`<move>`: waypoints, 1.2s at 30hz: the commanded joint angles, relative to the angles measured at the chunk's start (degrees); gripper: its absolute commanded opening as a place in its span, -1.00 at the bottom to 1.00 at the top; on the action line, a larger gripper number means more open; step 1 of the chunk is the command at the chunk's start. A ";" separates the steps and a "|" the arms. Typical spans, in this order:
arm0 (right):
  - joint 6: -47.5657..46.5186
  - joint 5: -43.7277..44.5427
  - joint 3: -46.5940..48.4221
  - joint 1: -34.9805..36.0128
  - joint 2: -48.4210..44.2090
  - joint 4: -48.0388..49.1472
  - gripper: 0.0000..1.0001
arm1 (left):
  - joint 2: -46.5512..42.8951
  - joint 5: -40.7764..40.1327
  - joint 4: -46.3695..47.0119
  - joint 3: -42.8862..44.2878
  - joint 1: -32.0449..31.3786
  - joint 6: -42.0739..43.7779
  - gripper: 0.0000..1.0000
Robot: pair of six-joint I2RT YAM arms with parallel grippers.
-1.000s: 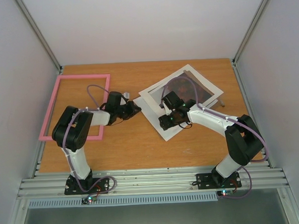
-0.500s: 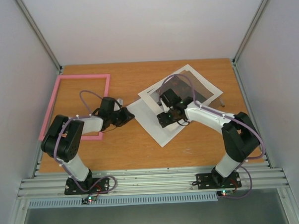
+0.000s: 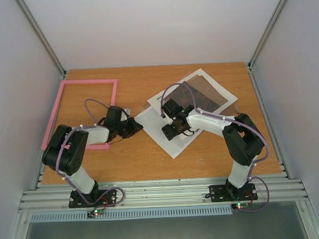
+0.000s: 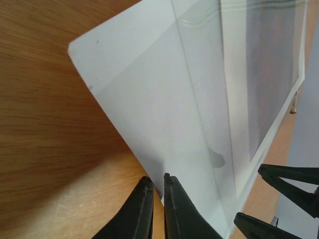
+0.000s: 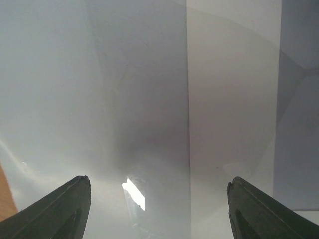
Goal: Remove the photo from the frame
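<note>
Hugging the table [image 3: 150, 157] edge, the frame [image 3: 89, 81] (bare wood alongside)

Overhead rear camera; wrist cameras skim white sheet [image 4: 149, 99]

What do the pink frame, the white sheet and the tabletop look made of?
The frame: thin matte pink bars, painted wood or plastic, unclear which. The white sheet: thin card or paper, smooth, faintly glossy. The tabletop: wood or wood-look laminate, grain lines showing.
</note>
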 commanded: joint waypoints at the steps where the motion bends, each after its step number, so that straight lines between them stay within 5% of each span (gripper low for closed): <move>1: 0.78 0.84 0.67 -0.03 1.40 1.59 0.51 | 1.86 0.02 2.78 -0.03 0.26 -0.18 -0.78; 29: 6.70 -9.05 -2.55 -2.63 0.67 5.00 0.51 | 6.37 1.12 18.24 -4.64 0.21 -10.97 0.25; 36: 8.62 -10.75 -5.00 -4.58 -5.70 4.84 0.51 | 3.69 -3.25 15.02 -6.28 0.60 -12.60 0.52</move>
